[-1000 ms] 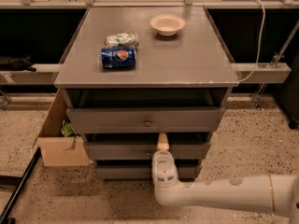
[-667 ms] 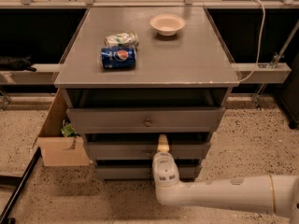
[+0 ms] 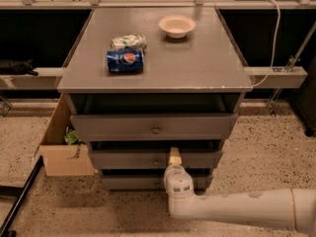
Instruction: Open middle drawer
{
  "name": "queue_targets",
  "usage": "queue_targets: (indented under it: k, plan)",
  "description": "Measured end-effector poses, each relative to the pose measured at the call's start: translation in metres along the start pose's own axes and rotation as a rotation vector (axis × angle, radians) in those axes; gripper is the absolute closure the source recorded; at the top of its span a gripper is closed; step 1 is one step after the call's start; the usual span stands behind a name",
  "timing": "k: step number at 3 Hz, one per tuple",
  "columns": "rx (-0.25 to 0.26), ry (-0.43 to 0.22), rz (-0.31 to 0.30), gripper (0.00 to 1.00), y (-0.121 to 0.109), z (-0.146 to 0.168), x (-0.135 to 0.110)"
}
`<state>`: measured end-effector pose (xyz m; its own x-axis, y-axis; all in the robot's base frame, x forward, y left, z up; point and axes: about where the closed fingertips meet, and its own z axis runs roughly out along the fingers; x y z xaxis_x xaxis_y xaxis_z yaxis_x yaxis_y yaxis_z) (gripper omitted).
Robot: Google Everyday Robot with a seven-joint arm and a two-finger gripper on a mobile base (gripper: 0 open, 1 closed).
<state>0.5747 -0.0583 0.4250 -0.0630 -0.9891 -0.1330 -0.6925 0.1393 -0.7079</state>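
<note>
The gripper [image 3: 174,155] is sitting unchanged at the middle drawer [image 3: 123,160], just right of its knob [image 3: 156,161] — grip state cannot be told. The drawer is not moving yet — pull pending.

Gripper [image 3: 174,156] is sitting against the middle drawer [image 3: 123,160] front, hiding a patch just right of its knob [image 3: 156,161], while the arm [image 3: 237,209] is running off the right edge.

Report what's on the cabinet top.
Blue can lying down, crumpled packet behind it, white bowl; nothing covered. Gripper sits at the middle drawer front.
</note>
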Motion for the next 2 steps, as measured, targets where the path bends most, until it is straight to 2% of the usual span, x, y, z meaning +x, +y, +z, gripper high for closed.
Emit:
queue_targets:
  k: [1,2]
  plan:
    - [0.008,0.009,-0.012,0.00,-0.003,0.002,-0.005]
    - [0.020,0.040,-0.022,0.00,-0.014,0.022,-0.013]
